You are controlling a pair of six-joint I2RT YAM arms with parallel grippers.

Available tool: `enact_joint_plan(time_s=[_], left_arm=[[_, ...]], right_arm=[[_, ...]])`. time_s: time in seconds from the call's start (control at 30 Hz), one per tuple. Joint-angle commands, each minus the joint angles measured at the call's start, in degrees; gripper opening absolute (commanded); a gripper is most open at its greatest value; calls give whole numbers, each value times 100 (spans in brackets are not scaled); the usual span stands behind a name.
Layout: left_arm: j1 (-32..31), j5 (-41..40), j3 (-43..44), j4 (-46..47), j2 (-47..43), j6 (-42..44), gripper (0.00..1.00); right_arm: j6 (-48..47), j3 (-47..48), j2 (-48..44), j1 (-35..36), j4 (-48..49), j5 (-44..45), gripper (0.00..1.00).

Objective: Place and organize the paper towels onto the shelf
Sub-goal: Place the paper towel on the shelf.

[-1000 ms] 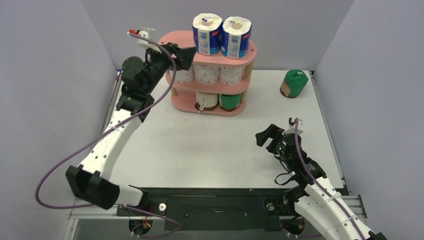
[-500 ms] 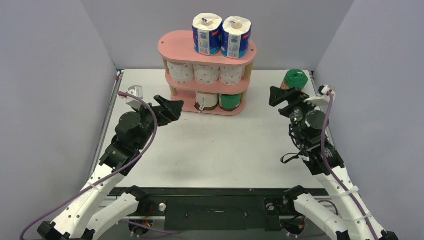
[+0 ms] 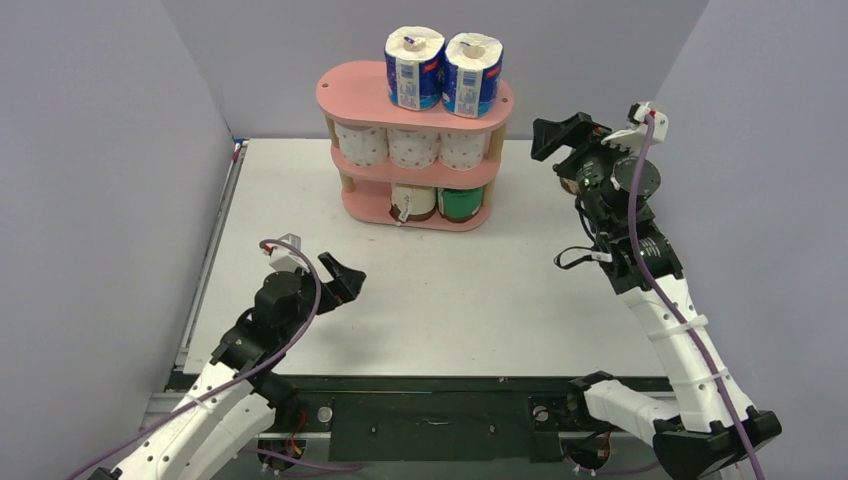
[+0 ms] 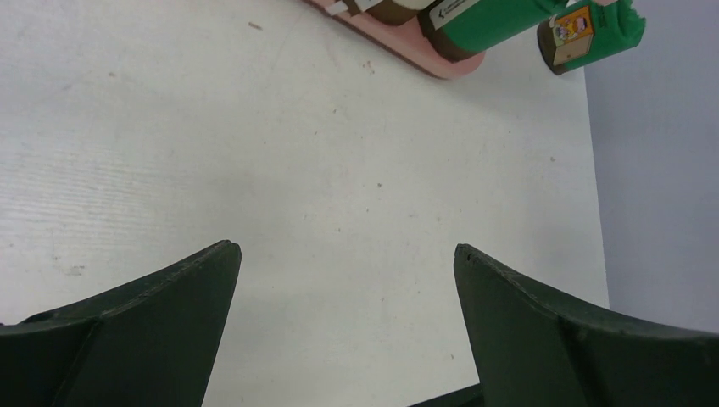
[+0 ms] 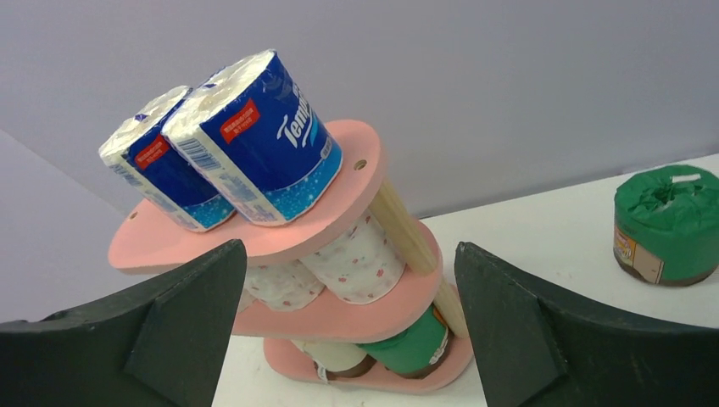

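The pink shelf stands at the back of the table. Two blue-and-white paper towels stand on its top board. Three white pink-dotted rolls fill the middle tier, and a beige roll and a green roll lie on the bottom one. One more green roll stands loose on the table right of the shelf; in the top view my right arm hides it. My right gripper hangs open and empty beside the shelf's right end. My left gripper is open and empty, low over the near left of the table.
Grey walls close in the table on the left, back and right. In the left wrist view the loose green roll stands close to the right wall, just past the shelf's bottom board.
My left arm has pulled back from the shelf's left end and dropped low near the front edge. My right arm has risen from the near right up beside the shelf.
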Motion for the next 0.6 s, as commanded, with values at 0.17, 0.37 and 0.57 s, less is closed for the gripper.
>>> enact_joint_plan(time_s=[0.17,0.37,0.57], left_arm=[[-31,263,-410,631,232,-280,96],[-38,394,-203,755,700,-246,96],[-39,446,-166,757,714,-250,96]], right_arm=[[-712,952,974,-17,236,-217,84],[-1085,1493,1620,168,219,-349,82],[-1447,1877,2034,427,115,-344,86]])
